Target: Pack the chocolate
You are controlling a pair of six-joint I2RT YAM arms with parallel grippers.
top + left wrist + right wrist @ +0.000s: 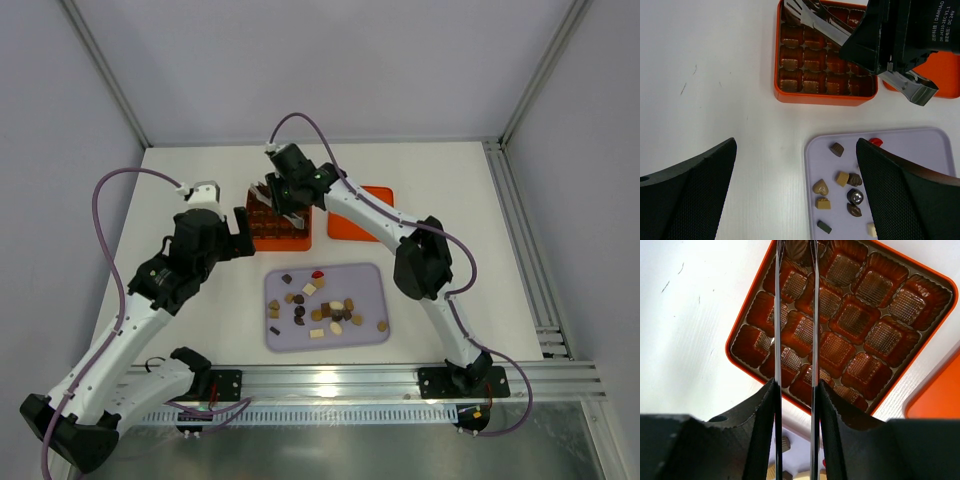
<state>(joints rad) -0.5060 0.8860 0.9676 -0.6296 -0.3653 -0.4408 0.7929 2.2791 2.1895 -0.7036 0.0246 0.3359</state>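
Observation:
Several small chocolates (325, 308) in dark brown, tan and cream, plus one red piece (318, 273), lie on a lilac tray (370, 275); they also show in the left wrist view (842, 178). My right gripper (283, 195) (795, 385) is shut on metal tongs (813, 315) (825, 27). The tong tips reach over the far left corner of the orange gridded box (275, 238) (735, 347) (815, 97). A dark piece seems pinched between the tips, partly cut off. My left gripper (243, 232) (796, 145) is open and empty, above the table by the tray's (920, 145) left edge.
The flat orange lid (350, 228) (940, 75) lies right of the box, under the right arm. The box's visible cups are moulded in brown plastic. Aluminium rails run along the table's near and right edges.

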